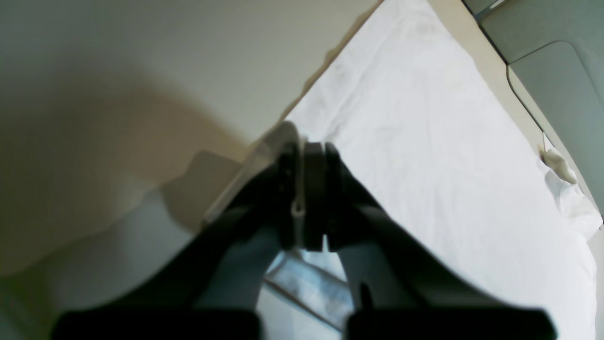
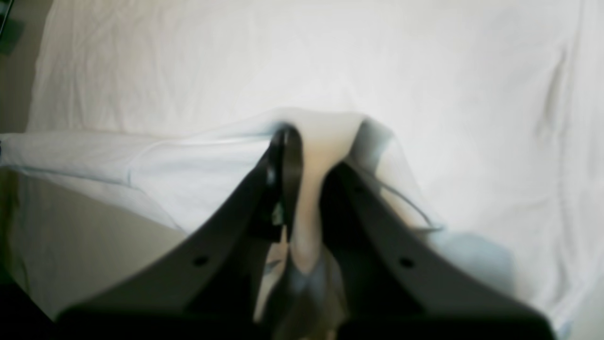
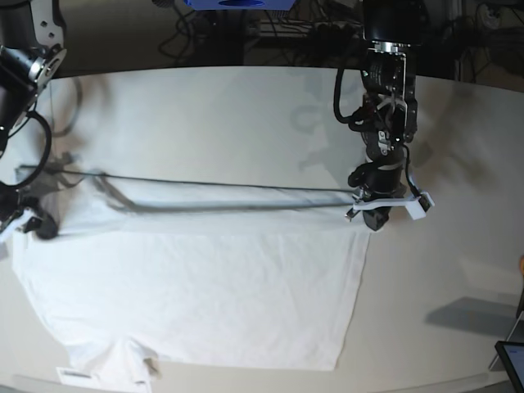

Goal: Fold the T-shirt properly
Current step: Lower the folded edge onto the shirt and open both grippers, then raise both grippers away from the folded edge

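Fingers (image 1: 288,174) of the left gripper (image 1: 306,189) are pressed tight on a thin edge of the T-shirt (image 3: 205,295). Over on the other side, the right gripper (image 2: 302,160) is pinched shut on a bunched bit of the same white cloth. Both arms hold the shirt's far edge up off the table (image 3: 246,106), and that edge runs between them like a tight line. The rest of the shirt lies flat on the table, nearer the camera in the base view, with one sleeve (image 3: 123,360) crumpled near the bottom edge.

Some things could go wrong from here, I think.

The left grip looks very small, just a sliver of cloth. If the arms pull further apart, that edge could slip out and the shirt would flop down crooked.

The edge is already stretched tight. More pull could drag the whole shirt across the table, or yank it out of one gripper.

If one arm moves faster than the other when they bring the edge over, the fold could land slanted and the sides would not line up.

The crumpled sleeve could get trapped under the fold and leave a lump.

The shirt also sits close to the near table edge, so a tug that way might slide it off.
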You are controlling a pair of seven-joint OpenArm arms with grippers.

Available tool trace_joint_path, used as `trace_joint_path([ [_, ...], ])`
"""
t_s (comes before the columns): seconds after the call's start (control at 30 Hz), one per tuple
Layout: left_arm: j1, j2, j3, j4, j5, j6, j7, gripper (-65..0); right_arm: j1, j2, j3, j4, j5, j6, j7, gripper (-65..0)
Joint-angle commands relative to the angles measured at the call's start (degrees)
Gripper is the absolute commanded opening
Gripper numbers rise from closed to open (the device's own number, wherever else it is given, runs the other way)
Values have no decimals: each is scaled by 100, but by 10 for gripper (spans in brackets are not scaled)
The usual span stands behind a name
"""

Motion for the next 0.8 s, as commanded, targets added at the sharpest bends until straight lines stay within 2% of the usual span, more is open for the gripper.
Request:
trace_joint_path([
  [0.0,-104,-41,-36,88,50,-37,-164,-650,193,134,22,-23,109,14,107,-647],
  [0.1,-104,-41,-62,80,50,-37,-164,-588,229,134,22,-164,109,14,107,-630],
  [0.23,-113,-41,-97,-149,50,-37,-164,-464,281,134,30,-164,109,14,107,-517],
  [0.3,-148,-41,-97,-263,50,-37,-173,-438,325,134,30,-164,109,14,116,-467],
  [0.5,-526,-41,-97,-597,50,-37,-173,-435,536,117,39,-173,118,14,116,-358],
  [0.6,-729,-49,-97,-641,50,-37,-173,-435,642,64,39,-173,118,14,169,-345],
  [0.7,-887,-58,-106,-606,50,-37,-173,-435,695,73,30,-173,109,14,521,-345],
  [0.77,-1010,-76,-106,-624,50,-37,-173,-435,703,196,22,-173,109,14,696,-345],
])
